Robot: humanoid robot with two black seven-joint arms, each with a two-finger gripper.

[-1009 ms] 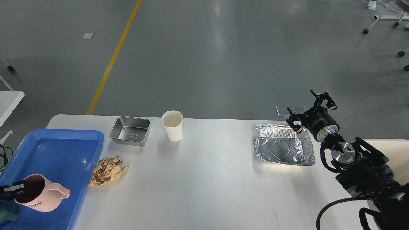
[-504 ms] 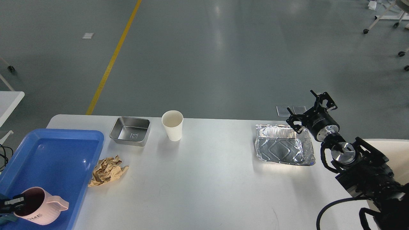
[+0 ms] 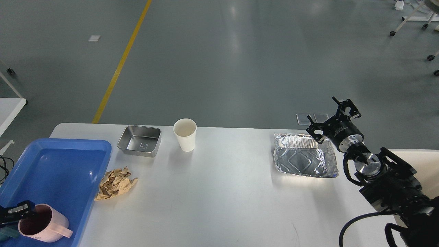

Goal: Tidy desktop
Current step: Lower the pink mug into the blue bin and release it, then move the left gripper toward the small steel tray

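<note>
- Far left, your left gripper (image 3: pixel 15 212) sits low over the near corner of the blue tray (image 3: pixel 68 145), pinched on the rim of the pink mug (image 3: pixel 43 228); the mug looks set down in the tray, so letting go seems the step in hand.
- Just right of the tray, the crumpled brown paper (image 3: pixel 115 184) lies on the desktop (image 3: pixel 219 199), touching the tray's edge. It is up and to the right of that left gripper and much nearer to it than to the other arm.
- Behind it stands the steel dish (image 3: pixel 140 140), then the white paper cup (image 3: pixel 185 134), upright, near the far edge.
- Over to the right, the foil tray (image 3: pixel 303 160) lies with its long side across the desk.
- Your right gripper (image 3: pixel 332 119) hangs spread wide and empty just beyond the foil tray's far right corner, so that one is its nearest pick.
</note>
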